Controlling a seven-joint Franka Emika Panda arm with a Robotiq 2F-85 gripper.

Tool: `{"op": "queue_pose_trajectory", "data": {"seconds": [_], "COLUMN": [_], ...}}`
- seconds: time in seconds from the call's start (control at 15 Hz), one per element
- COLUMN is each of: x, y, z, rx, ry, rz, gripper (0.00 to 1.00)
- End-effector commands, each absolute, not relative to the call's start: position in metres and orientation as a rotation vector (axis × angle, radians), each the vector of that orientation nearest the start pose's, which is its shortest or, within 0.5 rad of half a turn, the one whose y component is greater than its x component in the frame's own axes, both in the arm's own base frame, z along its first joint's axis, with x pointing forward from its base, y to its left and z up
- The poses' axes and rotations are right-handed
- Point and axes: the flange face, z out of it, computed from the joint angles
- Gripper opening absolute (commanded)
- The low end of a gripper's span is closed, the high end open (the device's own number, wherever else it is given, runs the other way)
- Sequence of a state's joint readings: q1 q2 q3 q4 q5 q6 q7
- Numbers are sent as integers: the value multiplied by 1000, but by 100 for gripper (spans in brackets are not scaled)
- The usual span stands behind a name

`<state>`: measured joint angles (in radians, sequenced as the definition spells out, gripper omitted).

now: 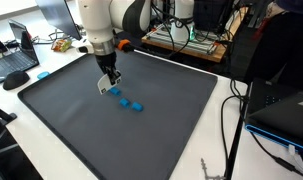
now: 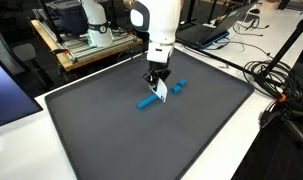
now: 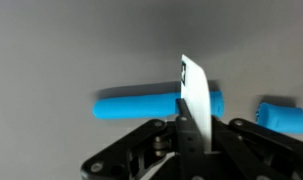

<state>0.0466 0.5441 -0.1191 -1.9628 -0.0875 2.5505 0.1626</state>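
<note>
My gripper (image 1: 108,82) is shut on a thin white card (image 3: 195,95) and holds it upright just above the dark mat. In an exterior view the card (image 2: 161,92) hangs from the gripper (image 2: 157,84). A long blue bar (image 3: 141,105) lies on the mat just beyond the card, which hides part of it. A shorter blue piece (image 3: 281,115) lies at the right of the wrist view. In the exterior views the blue bar (image 2: 149,101) and a short blue piece (image 2: 178,87) lie beside the gripper; blue pieces (image 1: 125,100) lie in a row.
The dark mat (image 1: 81,125) covers a white table (image 1: 21,150). A laptop (image 1: 13,60) stands at the back, a blue item (image 1: 44,74) near it. A cart with electronics (image 2: 86,45) and cables (image 2: 276,80) surround the mat.
</note>
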Motion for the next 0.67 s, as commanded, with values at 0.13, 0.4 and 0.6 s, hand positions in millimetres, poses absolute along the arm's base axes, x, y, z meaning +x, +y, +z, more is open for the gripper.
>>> {"op": "queue_pose_trajectory", "data": {"seconds": [0.13,0.4,0.6], "x": [623,624,624], "y": [-49,-47,-45], "z": [195,187,180], "rx": [-3248,-3243,-3241], "ry": [209,182,156], "rz": [-69,-42,-20], "gripper": [1,1,1]}}
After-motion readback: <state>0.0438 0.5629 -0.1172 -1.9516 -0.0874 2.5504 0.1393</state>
